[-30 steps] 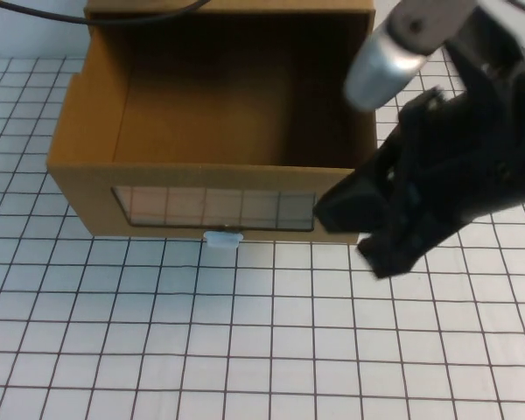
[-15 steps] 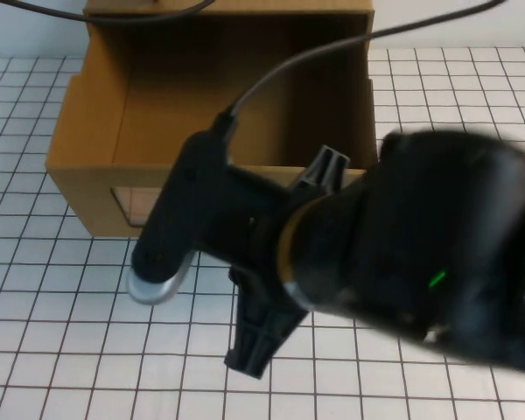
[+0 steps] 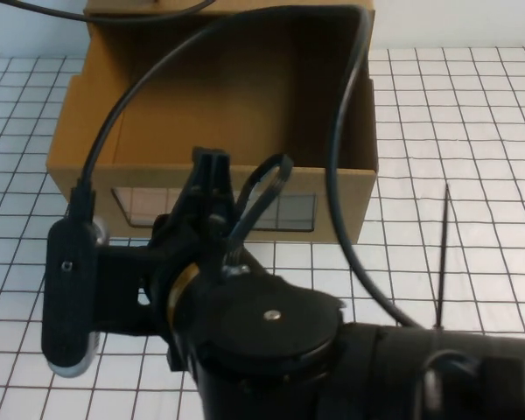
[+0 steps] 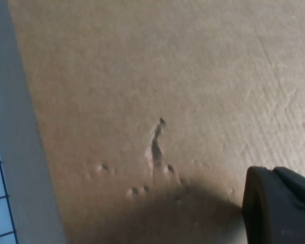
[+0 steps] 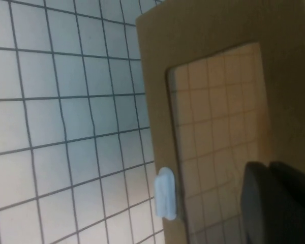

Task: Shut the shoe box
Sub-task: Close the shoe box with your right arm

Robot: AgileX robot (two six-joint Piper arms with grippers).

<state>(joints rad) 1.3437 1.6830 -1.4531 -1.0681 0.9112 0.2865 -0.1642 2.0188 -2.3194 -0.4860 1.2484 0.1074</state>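
Observation:
The shoe box (image 3: 87, 131) is a brown cardboard drawer standing open at the back of the table, its inside bare. Its front window (image 3: 140, 203) faces me. My right gripper (image 3: 212, 171) is shut, its tips pointing at the box front's top edge near the window. My right arm hides the white pull tab in the high view. The right wrist view shows the box front (image 5: 157, 66), the window (image 5: 218, 132), the tab (image 5: 165, 194) and the gripper (image 5: 279, 203). My left gripper (image 4: 282, 206) is shut, close against plain cardboard (image 4: 142, 76), and is hidden in the high view.
The white gridded table (image 3: 472, 131) lies around the box. My right arm's black bulk (image 3: 271, 350) fills the near middle. Its black cable (image 3: 332, 131) loops over the box. A thin dark strand (image 3: 442, 254) stands to the right.
My right arm has swung from the box's right front corner across to the near middle, its gripper now pointing at the box front. The box has not moved.

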